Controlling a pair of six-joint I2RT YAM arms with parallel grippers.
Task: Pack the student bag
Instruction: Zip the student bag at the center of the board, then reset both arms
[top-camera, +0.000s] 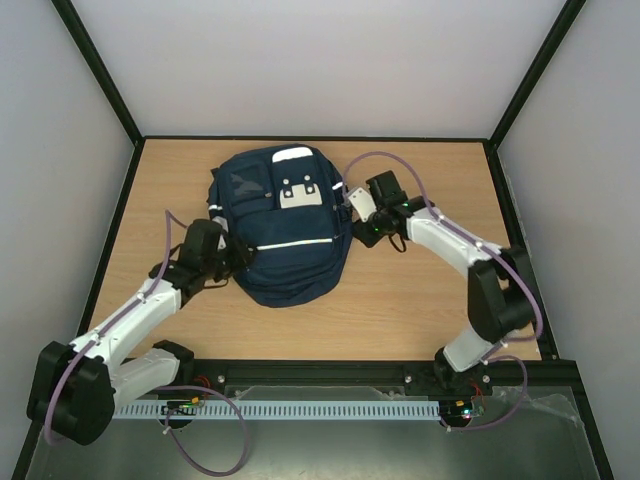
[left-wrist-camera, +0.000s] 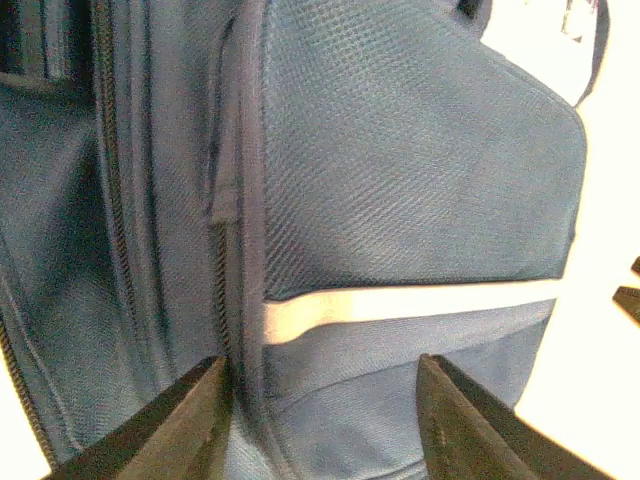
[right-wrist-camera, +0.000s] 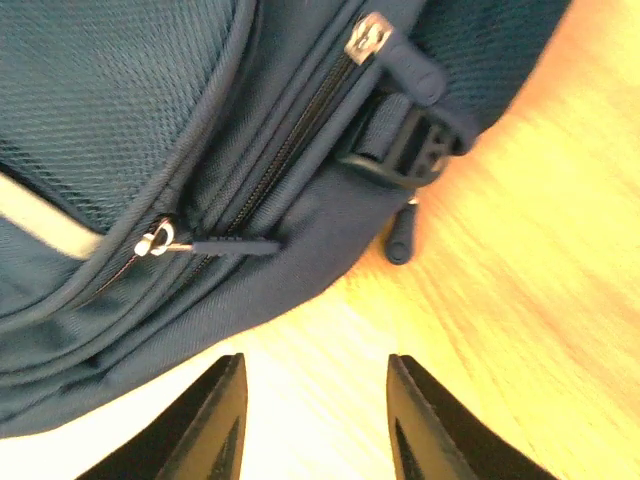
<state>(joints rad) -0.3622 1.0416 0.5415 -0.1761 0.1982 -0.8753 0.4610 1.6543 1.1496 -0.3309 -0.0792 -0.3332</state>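
The student bag (top-camera: 285, 235), navy blue with a thin white stripe (top-camera: 295, 245) and a white patch (top-camera: 298, 192), lies flat mid-table. My left gripper (top-camera: 238, 258) is at its left edge. In the left wrist view this gripper (left-wrist-camera: 322, 362) stands open just over the front pocket, below the stripe (left-wrist-camera: 400, 303), and holds nothing. My right gripper (top-camera: 358, 225) is at the bag's right edge. Seen from the right wrist, it (right-wrist-camera: 315, 360) is open above bare wood beside the bag (right-wrist-camera: 150, 100), near a zipper pull (right-wrist-camera: 235, 243) and a strap buckle (right-wrist-camera: 410, 150).
The wooden table (top-camera: 420, 300) is walled by white panels on three sides with a black frame. Purple cables (top-camera: 390, 160) loop off both arms. A black rail with the arm bases (top-camera: 320, 375) runs along the near edge.
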